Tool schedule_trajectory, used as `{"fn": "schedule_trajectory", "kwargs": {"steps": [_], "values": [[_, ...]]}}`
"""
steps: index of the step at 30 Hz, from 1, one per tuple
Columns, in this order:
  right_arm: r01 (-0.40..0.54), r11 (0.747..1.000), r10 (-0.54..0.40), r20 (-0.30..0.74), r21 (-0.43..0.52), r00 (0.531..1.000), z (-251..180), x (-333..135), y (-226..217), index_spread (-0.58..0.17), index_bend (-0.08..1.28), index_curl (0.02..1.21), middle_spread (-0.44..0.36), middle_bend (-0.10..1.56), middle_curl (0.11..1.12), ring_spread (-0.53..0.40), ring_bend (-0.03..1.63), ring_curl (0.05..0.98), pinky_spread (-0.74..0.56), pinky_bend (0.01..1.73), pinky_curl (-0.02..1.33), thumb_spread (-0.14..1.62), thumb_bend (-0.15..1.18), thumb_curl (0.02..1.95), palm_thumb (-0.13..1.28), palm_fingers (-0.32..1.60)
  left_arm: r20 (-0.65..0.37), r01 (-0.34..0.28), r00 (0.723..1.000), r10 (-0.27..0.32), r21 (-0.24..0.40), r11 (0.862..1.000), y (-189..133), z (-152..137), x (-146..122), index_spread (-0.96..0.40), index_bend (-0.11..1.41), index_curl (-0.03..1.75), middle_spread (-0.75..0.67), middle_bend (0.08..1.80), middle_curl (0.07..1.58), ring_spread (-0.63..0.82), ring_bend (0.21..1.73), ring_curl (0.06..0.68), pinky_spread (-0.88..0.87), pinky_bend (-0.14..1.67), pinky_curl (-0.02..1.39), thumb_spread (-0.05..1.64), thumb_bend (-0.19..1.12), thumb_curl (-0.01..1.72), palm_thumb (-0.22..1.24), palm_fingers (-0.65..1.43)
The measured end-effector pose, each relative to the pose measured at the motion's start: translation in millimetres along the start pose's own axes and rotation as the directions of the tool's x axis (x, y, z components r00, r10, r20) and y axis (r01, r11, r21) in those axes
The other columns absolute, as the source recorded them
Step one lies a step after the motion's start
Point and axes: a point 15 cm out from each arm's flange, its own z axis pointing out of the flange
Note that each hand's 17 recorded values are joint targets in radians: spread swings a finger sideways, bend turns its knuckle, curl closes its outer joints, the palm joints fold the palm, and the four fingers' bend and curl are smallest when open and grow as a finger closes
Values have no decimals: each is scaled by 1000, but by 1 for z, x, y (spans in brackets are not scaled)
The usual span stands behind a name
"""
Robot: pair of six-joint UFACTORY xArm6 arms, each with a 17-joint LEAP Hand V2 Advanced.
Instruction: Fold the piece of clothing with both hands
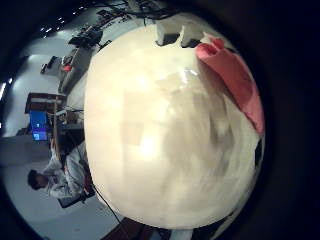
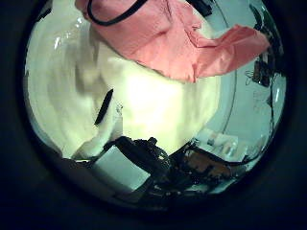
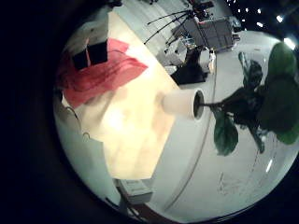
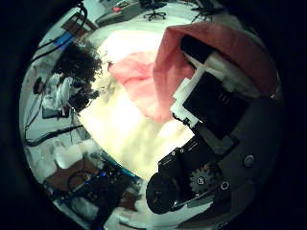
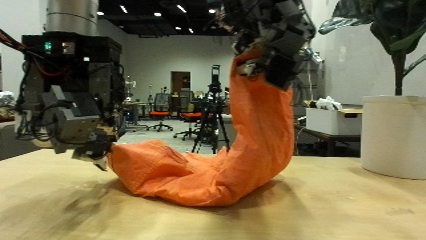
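- The right hand point(image 5: 270, 45) is up high, at 12 o'clock over the table point(image 5: 53, 210). Its fingers are closed tight on one end of the orange cloth point(image 5: 200, 165).
- The cloth hangs down from that hand in a long strip. The rest sits in a soft heap on the table.
- The left hand point(image 5: 73, 125) is low, at 9 o'clock from the heap. Its fingertips are right at the heap's edge. I cannot tell if they grip the cloth or are just beside it.
- The left thumb side palm view shows more. One finger point(image 2: 106, 105) is over bare table, and the cloth point(image 2: 182, 48) lies past it.
- The right thumb side palm view shows the cloth point(image 4: 211, 43) draped over the right hand's own fingers point(image 4: 206, 96). The outside view does not show this so well.
- A white pot point(image 5: 393, 135) with a green plant point(image 5: 400, 30) stands at 3 o'clock from the heap, a little apart from it.
- The right little finger side palm view shows the pot point(image 3: 182, 103) standing on the table, well apart from the cloth point(image 3: 98, 70).
- The table is bare in front of the heap, at 6 o'clock.
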Motion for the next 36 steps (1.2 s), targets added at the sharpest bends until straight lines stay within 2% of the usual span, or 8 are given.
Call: {"fn": "schedule_trajectory", "kwargs": {"steps": [6,11,16,21,25,30,32,36], "values": [[114,993,-114,6,14,993,14,-59,-52,-233,1072,822,-107,1331,726,-201,1360,637,-282,1261,666,942,-6,918,1144,1168,-10,73,997,-73,-1,997,32,3,-45,125,175,342,264,184,292,515,422,216,483,253,319,1154,-18,349,610,53],[196,975,-195,-22,106,981,31,-102,-94,-233,1072,821,-106,1335,721,-200,1362,638,-282,1256,666,945,-7,936,1141,1168,-31,121,992,-121,2,993,56,6,-70,123,176,342,260,185,296,515,419,215,483,250,319,1155,-18,349,610,56],[237,964,-237,-14,119,971,62,-130,-111,-232,1070,819,-106,1334,716,-198,1363,636,-292,1255,664,954,-18,938,1105,1172,-35,130,991,-130,3,991,62,7,-74,115,174,342,250,183,296,515,419,215,482,251,319,1156,-16,350,612,59],[241,963,-247,28,121,969,97,-153,-122,-236,1073,816,-114,1315,711,-202,1361,625,-311,1240,650,1027,-36,880,941,1182,-40,136,990,-136,-1,991,69,6,-76,107,173,341,248,185,298,510,419,217,482,250,318,1152,-17,356,618,59],[204,967,-218,76,152,973,107,-157,-131,-263,977,782,-133,1270,675,-231,1295,582,-426,1152,594,1136,-30,779,828,1139,-37,135,990,-135,9,991,71,3,-75,102,175,341,247,184,299,509,418,217,482,250,318,1150,-17,357,623,60],[157,973,-177,111,169,978,106,-145,-134,-341,734,736,-184,1137,630,-314,1194,537,-569,1095,533,1229,-13,683,786,830,-37,137,990,-136,10,991,72,2,-74,99,176,344,247,183,299,508,415,217,482,248,318,1148,-18,357,624,62],[148,972,-171,120,184,978,95,-140,-135,-352,564,713,-195,1076,621,-328,1207,543,-560,1114,544,1251,-16,648,770,590,-36,137,990,-136,12,991,71,1,-74,98,176,344,247,183,299,508,415,218,482,248,318,1148,-18,357,624,62],[109,965,-145,136,240,980,54,-111,-133,-397,438,624,-183,862,549,-298,1100,494,-364,1040,525,1269,-26,585,706,188,-36,130,991,-130,19,991,69,-2,-70,91,177,346,238,183,299,508,415,217,482,244,317,1147,-18,357,624,66]]}}
